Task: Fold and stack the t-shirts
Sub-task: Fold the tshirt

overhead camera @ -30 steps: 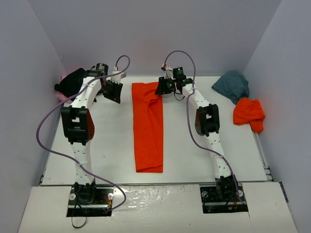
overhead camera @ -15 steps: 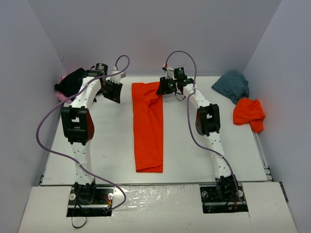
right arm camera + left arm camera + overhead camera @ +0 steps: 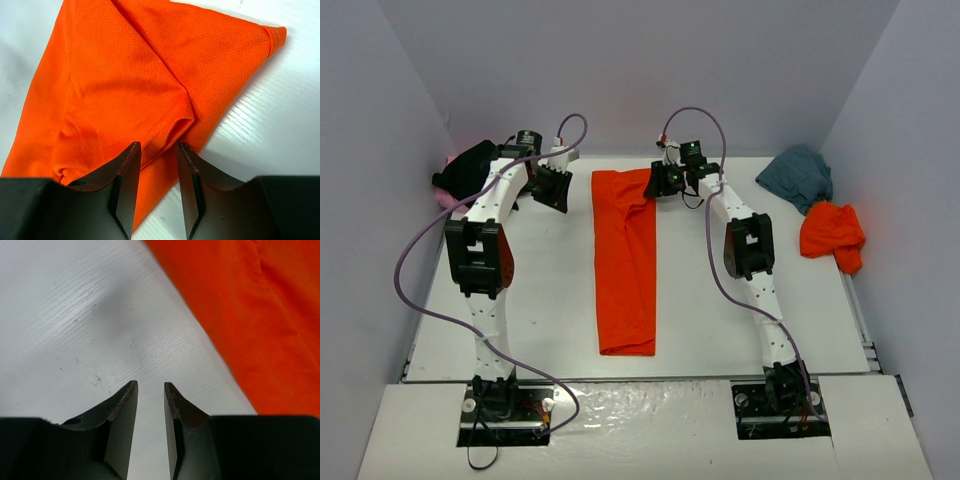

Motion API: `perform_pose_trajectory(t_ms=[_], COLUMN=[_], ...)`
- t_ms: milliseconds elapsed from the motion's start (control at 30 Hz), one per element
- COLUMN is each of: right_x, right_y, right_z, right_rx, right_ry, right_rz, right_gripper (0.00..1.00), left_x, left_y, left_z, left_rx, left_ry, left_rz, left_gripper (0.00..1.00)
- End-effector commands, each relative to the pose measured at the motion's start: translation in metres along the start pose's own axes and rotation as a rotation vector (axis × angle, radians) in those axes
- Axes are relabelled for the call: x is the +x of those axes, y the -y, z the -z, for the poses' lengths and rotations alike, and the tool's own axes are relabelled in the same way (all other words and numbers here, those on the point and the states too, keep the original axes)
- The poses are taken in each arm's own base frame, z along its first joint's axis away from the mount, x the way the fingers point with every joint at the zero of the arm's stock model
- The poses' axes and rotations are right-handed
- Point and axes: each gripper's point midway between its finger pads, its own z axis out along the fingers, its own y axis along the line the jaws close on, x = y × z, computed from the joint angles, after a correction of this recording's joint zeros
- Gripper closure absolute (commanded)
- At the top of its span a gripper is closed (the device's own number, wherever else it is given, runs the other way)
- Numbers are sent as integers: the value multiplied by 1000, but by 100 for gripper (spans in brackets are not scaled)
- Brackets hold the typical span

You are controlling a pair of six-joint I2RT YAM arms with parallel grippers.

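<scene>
A bright orange-red t-shirt (image 3: 625, 262) lies folded into a long narrow strip down the middle of the table. My right gripper (image 3: 658, 183) hangs over its far right corner. In the right wrist view that gripper (image 3: 159, 146) is open, its jaws straddling a folded hem of the orange cloth (image 3: 125, 75) without pinching it. My left gripper (image 3: 553, 190) is just left of the strip's far end. In its own view it (image 3: 150, 386) is open over bare table, with the shirt's edge (image 3: 250, 315) at the upper right.
A black t-shirt (image 3: 470, 168) is bunched at the far left edge, with a bit of pink cloth (image 3: 448, 198) under it. A teal-grey t-shirt (image 3: 798, 175) and a second orange-red one (image 3: 832, 236) lie crumpled at the far right. Walls close in the table (image 3: 550, 300) on three sides.
My right gripper has shifted slightly to the right at the shirt's far corner. The left arm and the shirts have not moved.
</scene>
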Motion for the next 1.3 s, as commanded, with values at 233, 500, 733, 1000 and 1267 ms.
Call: perform_pose_trajectory(t_ms=[233,500,733,1000,1267], right_x=[-24,-24,-29,-42,-53], right_y=[-23,-24,-25,-29,-36], right_z=[2,3,6,16,26], right_rx=[-56,-42,-28,-11,-4], right_ry=[57,54,64,86,106], right_rz=[66,87,105,137,160], right_gripper=[85,100,100,100,100], left_x=[-19,-18,-18,-19,-21], left_y=[3,2,4,4,5], left_z=[22,22,23,25,29], left_rx=[1,0,0,-2,-5], left_ry=[67,65,67,74,82], left_rz=[-38,-39,-42,-40,-43], left_gripper=[75,75,75,75,75])
